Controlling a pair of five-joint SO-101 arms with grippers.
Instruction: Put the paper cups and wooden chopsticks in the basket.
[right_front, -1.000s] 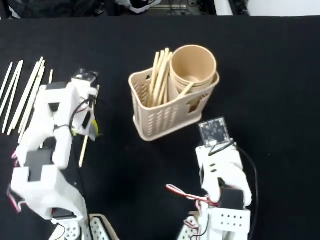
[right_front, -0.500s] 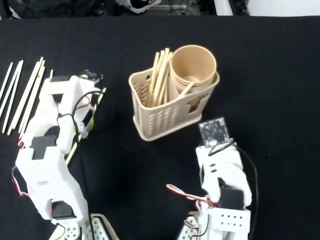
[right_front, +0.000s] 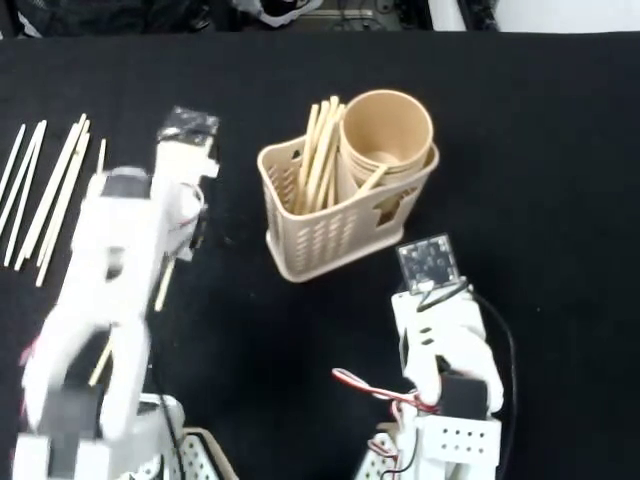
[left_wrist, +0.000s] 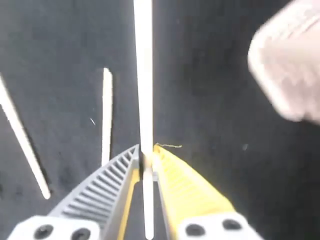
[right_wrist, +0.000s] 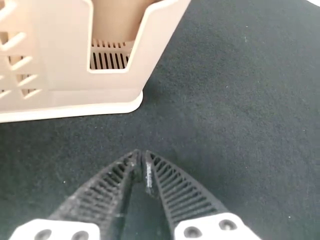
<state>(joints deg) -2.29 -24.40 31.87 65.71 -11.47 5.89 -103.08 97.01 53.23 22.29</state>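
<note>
Left arm (right_front: 118, 255) extended; left tool (left_wrist: 146, 154) clamped on a thin pale wooden chopstick (left_wrist: 143, 75), its long axis running straight ahead of the jaws. Right tool (right_wrist: 141, 159) closed and empty.

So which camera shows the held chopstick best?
Left wrist view: the chopstick sits pinched in the left hand, seen lengthwise. In the high view the arm covers most of it; the right wrist view faces the basket.

Black table (right_front: 540, 150), basket (right_front: 320, 235) mid-table, loose chopsticks (right_front: 57, 190) far left
</note>
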